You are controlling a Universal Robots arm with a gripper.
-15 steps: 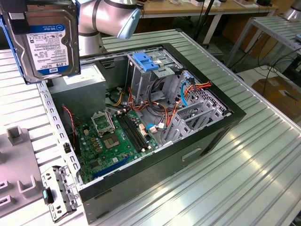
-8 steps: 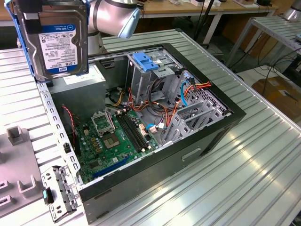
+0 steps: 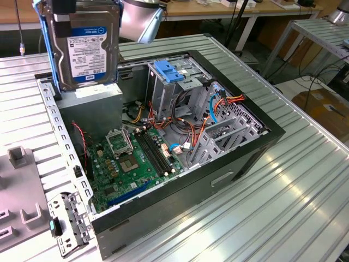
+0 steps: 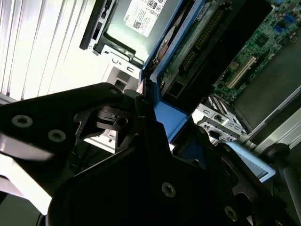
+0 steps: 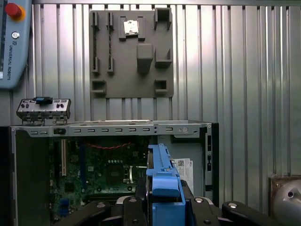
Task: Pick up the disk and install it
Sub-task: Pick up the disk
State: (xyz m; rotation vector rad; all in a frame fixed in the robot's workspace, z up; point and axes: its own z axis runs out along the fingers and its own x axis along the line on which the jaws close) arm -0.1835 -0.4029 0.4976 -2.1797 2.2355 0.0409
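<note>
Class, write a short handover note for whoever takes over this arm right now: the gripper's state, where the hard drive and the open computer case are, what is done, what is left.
Gripper: shut on the flat rectangular silver-metal disk with blue plastic rails.
Disk: in the air, upright, with its label towards the exterior camera. It hangs over the open black computer case, at the exterior view's left.
Done: disk picked up.
Left: installing. The disk is in no bay yet and is apart from the grey drive cage with the blue handle.
</note>
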